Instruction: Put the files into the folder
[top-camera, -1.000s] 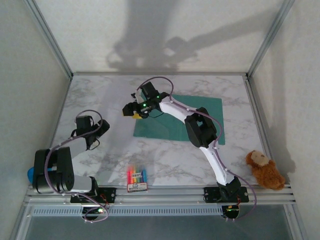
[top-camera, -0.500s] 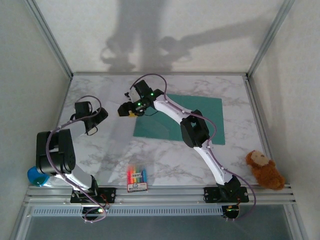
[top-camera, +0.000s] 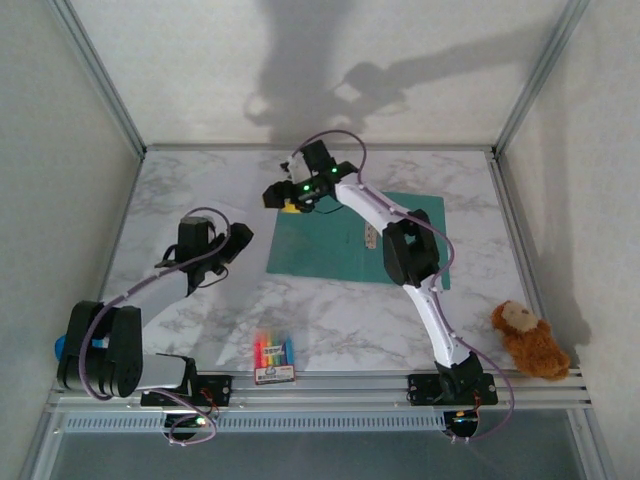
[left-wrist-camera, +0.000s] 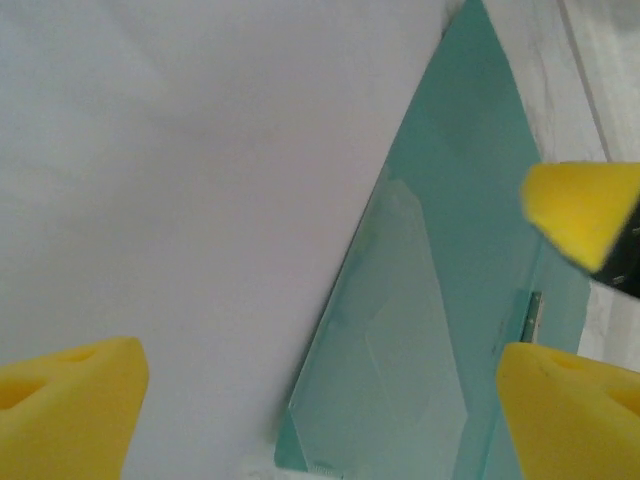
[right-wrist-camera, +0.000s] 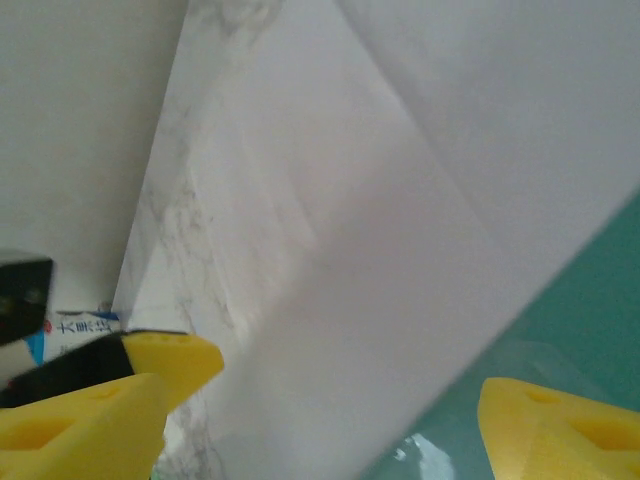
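Since the thin white paper sheet (left-wrist-camera: 180, 180) looks light, floppy and slick, a pinch at its free edge seems wisest. It lies in the upper left of the left wrist view, its edge meeting the flat teal-green paper folder (left-wrist-camera: 480, 180). The left gripper (left-wrist-camera: 320, 420) and right gripper (right-wrist-camera: 320, 430) both have jaws spread wide, gripping nothing.

Arms, two: left arm stretched forward-right, left gripper (top-camera: 238, 238) jaws wide apart; right arm reaching far-left, elbow bent, right gripper (top-camera: 282, 200) jaws wide apart

White-and-black arms (top-camera: 435, 315), purple cables (top-camera: 338, 133), yellow fingertips (left-wrist-camera: 65, 400)
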